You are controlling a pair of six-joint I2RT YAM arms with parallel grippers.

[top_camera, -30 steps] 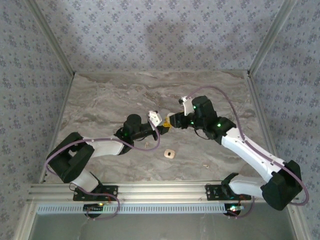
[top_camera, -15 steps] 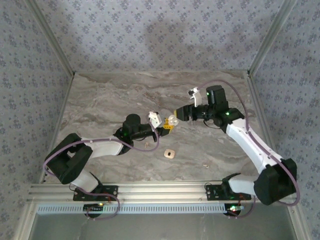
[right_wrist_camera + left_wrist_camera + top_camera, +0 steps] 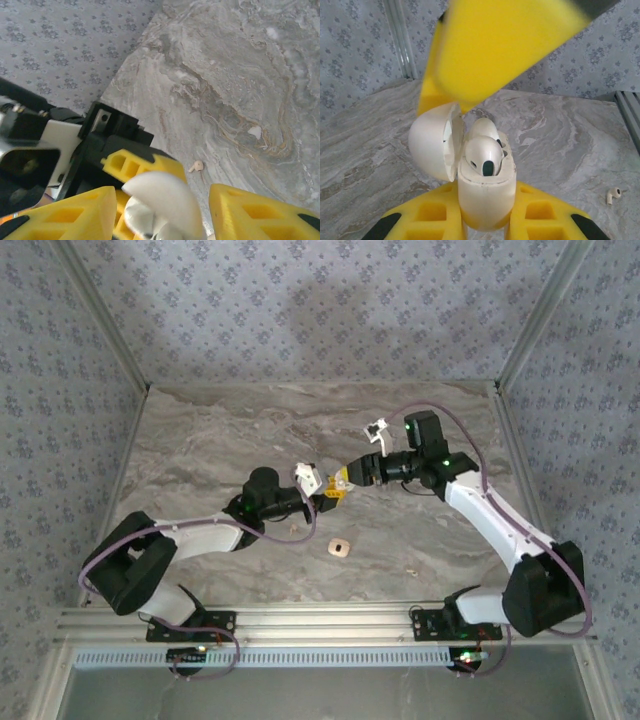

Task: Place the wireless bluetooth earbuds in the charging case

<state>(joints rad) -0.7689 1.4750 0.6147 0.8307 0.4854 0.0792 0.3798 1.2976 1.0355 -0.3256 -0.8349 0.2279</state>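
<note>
- While the left claw [image 3: 487, 226] pinches the charging case [image 3: 485, 197] by its lower body, two earbuds sit in the case's open top, the front one with its dark tip facing out.
- The lid [image 3: 432, 142] stands swung open, tipped over to that claw's left side.
- The right claw [image 3: 162, 194] meets the left one tip to tip, its yellow fingers held apart with one on each side of the lid. There is a sliver of gap on both sides, so it is open and not pressing on anything.
- Seen from the left claw, one finger [image 3: 505, 45] of the right claw is a yellow blur just above the case.
- A loose earbud [image 3: 613, 195] lies on the table [image 3: 200, 440], off to the left claw's right and well clear of it.
- A small pale piece [image 3: 198, 166] lies on the marble just beyond the right claw's tips. I cannot tell whether it is that same earbud.
- A tan square [image 3: 340, 548] lies on the near side of both claws, apart from them.
</note>
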